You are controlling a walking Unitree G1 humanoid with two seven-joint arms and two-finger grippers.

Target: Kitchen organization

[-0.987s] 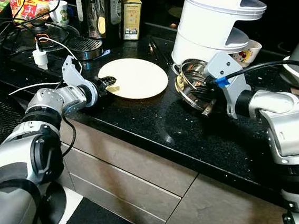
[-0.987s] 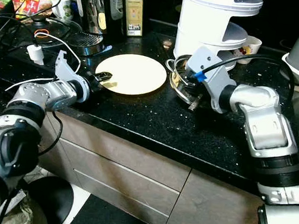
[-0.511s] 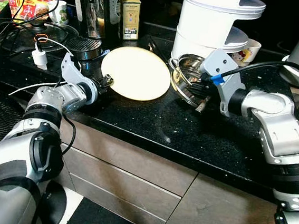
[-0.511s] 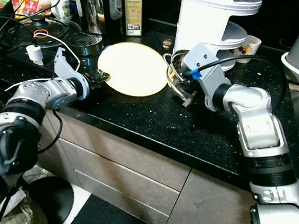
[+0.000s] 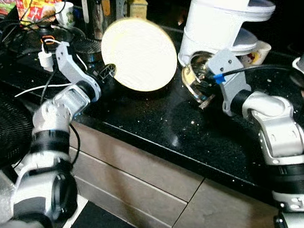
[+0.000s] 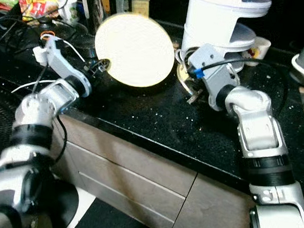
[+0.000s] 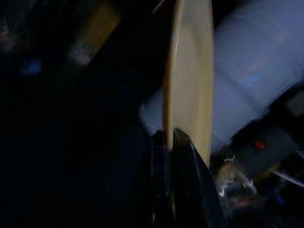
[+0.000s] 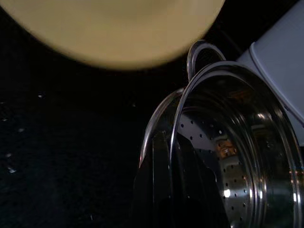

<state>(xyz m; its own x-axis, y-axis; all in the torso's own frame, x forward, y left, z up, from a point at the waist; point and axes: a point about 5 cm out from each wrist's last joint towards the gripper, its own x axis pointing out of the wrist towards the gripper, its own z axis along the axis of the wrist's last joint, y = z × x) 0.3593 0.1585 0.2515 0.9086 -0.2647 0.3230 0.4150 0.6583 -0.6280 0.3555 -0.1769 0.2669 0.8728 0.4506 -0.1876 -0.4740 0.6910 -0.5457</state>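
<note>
Both grippers loaded over the black counter (image 5: 157, 120)

Left gripper (image 5: 107, 71) pinches the cream plate (image 5: 139, 54) by its rim, raised on edge — right gripper (image 5: 204, 88) clamps the tilted steel colander (image 8: 228, 156) beside the white tiered steamer (image 5: 222, 24)

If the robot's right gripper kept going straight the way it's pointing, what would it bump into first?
Probably the cream plate. The right gripper already grips the metal strainer by its rim, pointing toward that plate, though depth is hard to judge.
</note>
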